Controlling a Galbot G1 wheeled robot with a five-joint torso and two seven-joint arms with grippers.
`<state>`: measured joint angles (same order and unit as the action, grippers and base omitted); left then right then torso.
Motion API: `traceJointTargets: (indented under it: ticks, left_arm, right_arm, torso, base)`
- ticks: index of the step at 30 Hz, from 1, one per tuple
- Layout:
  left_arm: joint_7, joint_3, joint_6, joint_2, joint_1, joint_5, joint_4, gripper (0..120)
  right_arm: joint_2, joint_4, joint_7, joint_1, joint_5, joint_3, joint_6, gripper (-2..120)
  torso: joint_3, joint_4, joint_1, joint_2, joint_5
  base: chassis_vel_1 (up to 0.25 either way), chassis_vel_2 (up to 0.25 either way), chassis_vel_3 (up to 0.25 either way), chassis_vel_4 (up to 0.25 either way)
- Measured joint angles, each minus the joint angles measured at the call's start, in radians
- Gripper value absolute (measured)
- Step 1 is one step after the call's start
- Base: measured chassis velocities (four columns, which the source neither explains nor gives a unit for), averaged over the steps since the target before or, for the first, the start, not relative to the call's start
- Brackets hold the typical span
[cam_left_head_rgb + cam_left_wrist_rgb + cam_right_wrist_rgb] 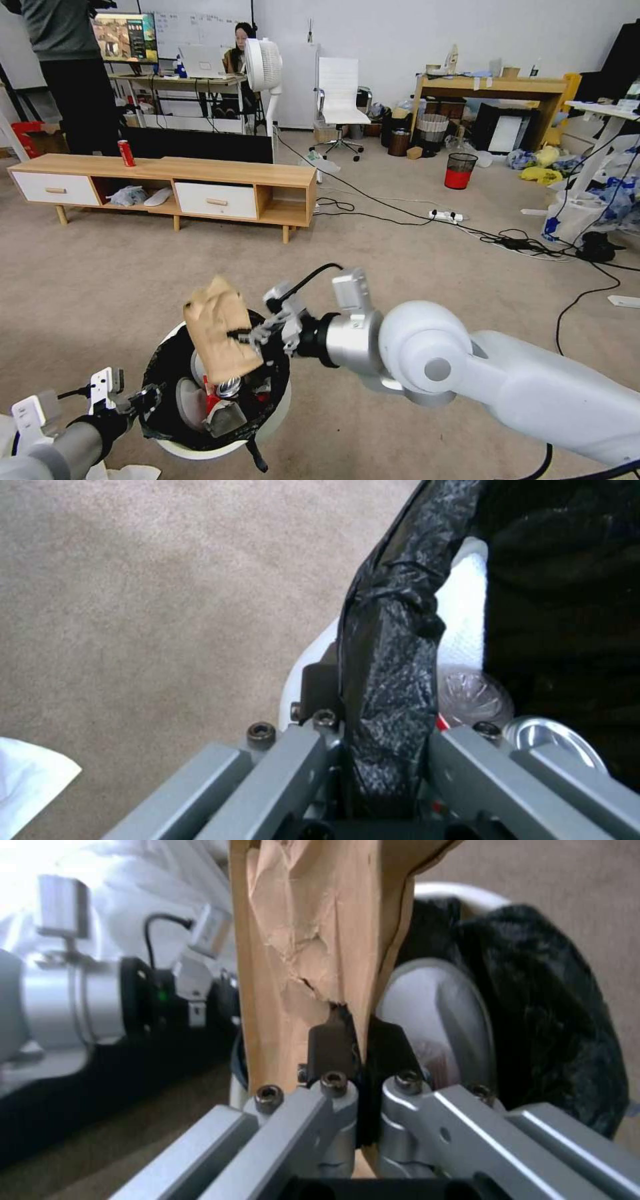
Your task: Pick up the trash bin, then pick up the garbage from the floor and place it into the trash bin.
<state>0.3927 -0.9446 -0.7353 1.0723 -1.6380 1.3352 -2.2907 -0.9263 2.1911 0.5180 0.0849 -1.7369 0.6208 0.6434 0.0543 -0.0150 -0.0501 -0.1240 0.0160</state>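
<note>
Nearest the lens in the right wrist view, the right gripper [352,1050] has its jaws pinched tight on the crumpled brown paper bag [307,940], gripping it at its lower edge where the paper is already torn. I judge the bag light, soft and easy to rip, so a bite on a folded, doubled part holds better than a single torn layer. Beyond the jaws sits the trash bin [277,417], directly under the hanging bag in the head view. My left gripper [383,740] has its jaws clamped over the bin's rim, black liner [393,680] between them, white wall on the outer side. I reckon the bin light and fairly stiff, but the liner looks slick, so the rim could slip. Inside, past those jaws, lie a crushed can [543,735] and a clear bottle [477,697].
</note>
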Motion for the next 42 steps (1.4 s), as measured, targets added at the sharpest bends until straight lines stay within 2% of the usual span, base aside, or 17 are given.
traceJointTargets:
  ticks: [15,31,35,36,38,39,40,41,42]
  left_arm:
    - [-0.004,0.001,0.0,0.008,0.001,-0.004,-0.01,1]
    - [-0.01,0.001,0.0,0.019,-0.003,-0.008,-0.016,1]
    - [-0.012,-0.002,0.0,0.021,-0.008,-0.009,-0.018,1]
    - [-0.012,-0.002,0.0,0.021,-0.008,-0.009,-0.018,1]
    - [-0.013,-0.002,0.0,0.023,-0.009,-0.013,-0.018,1]
    - [-0.013,-0.002,0.0,0.023,-0.009,-0.013,-0.018,1]
    - [-0.014,-0.002,0.0,0.024,-0.009,-0.014,-0.018,1]
    - [-0.015,-0.002,0.0,0.025,-0.01,-0.017,-0.018,1]
    - [-0.015,-0.002,0.0,0.025,-0.01,-0.017,-0.018,1]
  right_arm:
    - [-0.06,-0.06,0.097,0.006,-0.023,0.056,0.087,0]
    - [-0.081,-0.112,0.145,0.033,-0.006,0.061,0.096,0]
    - [-0.087,-0.111,0.151,0.037,-0.006,0.048,0.095,19]
    - [-0.087,-0.111,0.151,0.037,-0.006,0.048,0.095,19]
    - [-0.087,-0.107,0.151,0.037,-0.006,0.042,0.094,30]
    - [-0.087,-0.107,0.151,0.037,-0.006,0.042,0.094,30]
    - [-0.087,-0.105,0.15,0.037,-0.006,0.04,0.094,33]
    - [-0.086,-0.103,0.149,0.037,-0.005,0.035,0.094,42]
    - [-0.086,-0.103,0.149,0.037,-0.005,0.035,0.094,42]
  torso:
    - [0.0,-0.0001,0.0,0.0,-0.0002]
    - [0.0,-0.0001,0.0,0.0,-0.0003]
    - [0.0,0.0,0.0,0.0,-0.0003]
    - [0.0,0.0,0.0,0.0,-0.0003]
    - [0.0,-0.0001,0.0,0.0,-0.0003]
    - [0.0,-0.0001,0.0,0.0,-0.0003]
    - [0.0,0.0,0.0,0.0,-0.0003]
    - [0.0,0.0,0.0,0.0,-0.0003]
    - [0.0,0.0,0.0,0.0,-0.0003]
  base:
    - [0.0,0.0,0.0,0.0]
    - [0.0,0.0,0.0,0.0]
    - [0.0,0.0,0.0,0.0]
    - [0.0,0.0,0.0,0.0]
    - [0.0,0.0,0.0,0.0]
    - [0.0,0.0,0.0,0.0]
    - [0.0,0.0,0.0,0.0]
    - [0.0,0.0,0.0,0.0]
    - [0.0,0.0,0.0,0.0]
